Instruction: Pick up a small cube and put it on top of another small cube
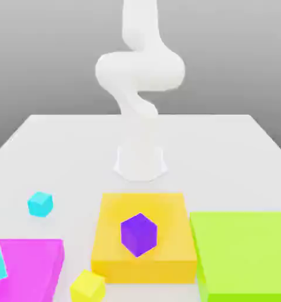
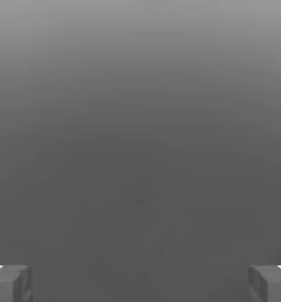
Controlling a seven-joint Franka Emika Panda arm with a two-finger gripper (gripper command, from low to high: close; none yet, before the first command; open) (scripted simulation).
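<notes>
- Exterior view: the yellow cube [image 1: 88, 287] I'm to lift sits at the near edge, left of centre, between the magenta block [image 1: 30, 265] and the yellow-orange block [image 1: 144, 272].
- My gripper [image 2: 140, 284] is open in the hand view, its fingers wide apart with nothing between them.
- The purple cube [image 1: 139, 235], my target, rests on the yellow-orange block, turned with a corner towards the near side.
- On the way down, I could knock the yellow-orange block with a finger, since the yellow cube lies so close to its near left corner; a jolt might shift the purple cube.
- If I close out of line with the yellow cube's faces, I could pinch its corners and twist it loose.
- Carrying too low, I might clip the purple cube's side and push it over.
- Releasing off-centre or above contact could let the yellow cube tip off its small top.
</notes>
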